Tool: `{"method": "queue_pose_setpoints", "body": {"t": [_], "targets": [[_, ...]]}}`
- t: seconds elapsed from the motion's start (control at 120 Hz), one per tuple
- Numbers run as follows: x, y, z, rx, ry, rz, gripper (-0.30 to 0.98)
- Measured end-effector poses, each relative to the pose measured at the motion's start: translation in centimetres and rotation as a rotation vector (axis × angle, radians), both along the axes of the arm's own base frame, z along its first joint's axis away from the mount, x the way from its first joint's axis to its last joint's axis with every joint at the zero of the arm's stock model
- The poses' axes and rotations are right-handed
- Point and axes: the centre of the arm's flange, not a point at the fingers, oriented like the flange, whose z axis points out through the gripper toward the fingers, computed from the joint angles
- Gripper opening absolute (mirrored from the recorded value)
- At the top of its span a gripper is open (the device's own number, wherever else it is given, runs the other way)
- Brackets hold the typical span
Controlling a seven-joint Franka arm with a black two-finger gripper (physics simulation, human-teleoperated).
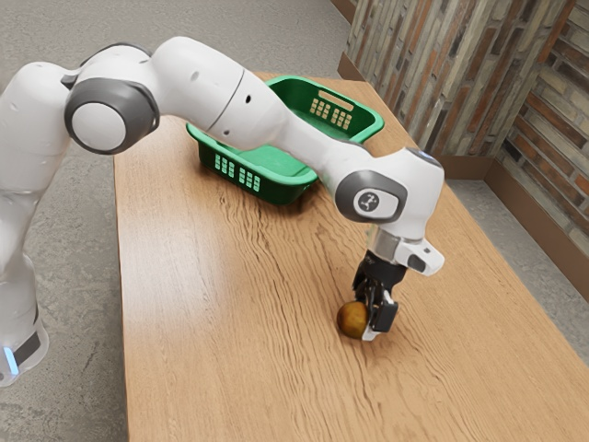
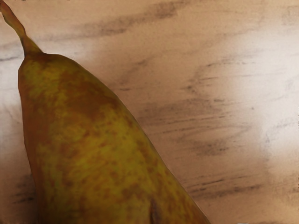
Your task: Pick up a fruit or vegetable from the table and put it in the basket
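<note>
Wood-grain table [image 1: 202, 304] w/ pale glare, speckled gray flr [image 1: 69, 28] around, brick wall [image 1: 423, 74] w/ brown baseboard [image 1: 538, 226], green basket [image 1: 276, 191] on table, pear [image 1: 350, 319] at gripper [image 1: 373, 326], apart fr. basket, can't tell if clenched or released.

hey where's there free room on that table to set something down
The table is bare between the green basket, the pear and the exterior view's left table edge. It's crowded around the pear and gripper, and where the arm crosses in front of the basket.
</note>
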Motion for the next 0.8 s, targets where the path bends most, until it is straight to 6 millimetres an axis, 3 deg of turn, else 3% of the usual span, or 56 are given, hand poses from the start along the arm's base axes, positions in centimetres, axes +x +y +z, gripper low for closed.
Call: {"method": "queue_pose_setpoints", "body": {"t": [0.167,0.233,0.283,0.333,0.442,0.492,0.55,0.633,0.733,0.8], "targets": [[0.2,0.8,0.9,0.009,-0.012,0.037,0.32],[0.1,1.7,3.7,0.011,-0.054,0.058,0.3],[0.2,4.0,6.9,0.015,-0.106,0.093,0.3],[1.0,8.3,10.0,0.029,-0.165,0.154,0.3],[1.9,23.1,15.3,0.105,-0.249,0.34,0.29],[1.7,28.3,17.0,0.143,-0.268,0.393,0.3],[1.5,32.2,18.5,0.188,-0.282,0.421,0.31],[0.7,36.6,19.0,0.239,-0.266,0.444,0.31],[-1.0,42.3,17.8,0.288,-0.209,0.486,0.3],[-2.0,45.1,17.1,0.301,-0.182,0.5,0.29]]}}
